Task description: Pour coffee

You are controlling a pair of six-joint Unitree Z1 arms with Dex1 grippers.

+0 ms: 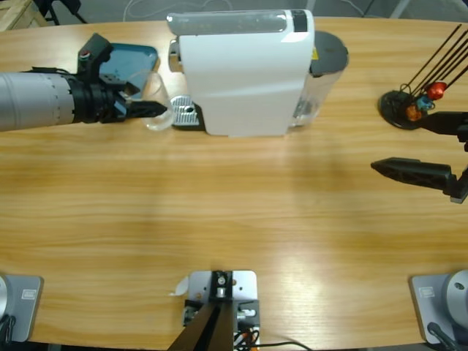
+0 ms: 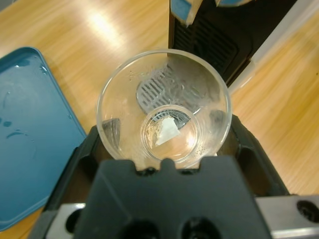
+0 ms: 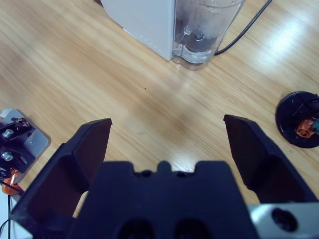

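My left gripper (image 1: 150,108) (image 2: 164,127) is shut on a clear glass cup (image 1: 157,110) (image 2: 164,107), which I hold upright beside the drip grate (image 1: 184,111) (image 2: 149,92) of the white coffee machine (image 1: 245,69). No coffee lies in the cup's bottom. My right gripper (image 1: 397,144) (image 3: 167,127) hovers open over bare wood at the table's right side, with nothing between its jaws.
A blue tray (image 1: 128,62) (image 2: 30,134) lies behind the left gripper. The machine's clear water tank (image 3: 204,25) (image 1: 318,102) sits at its right end. A black capsule stand (image 1: 409,106) (image 3: 299,119) with orange and red capsules stands at the far right.
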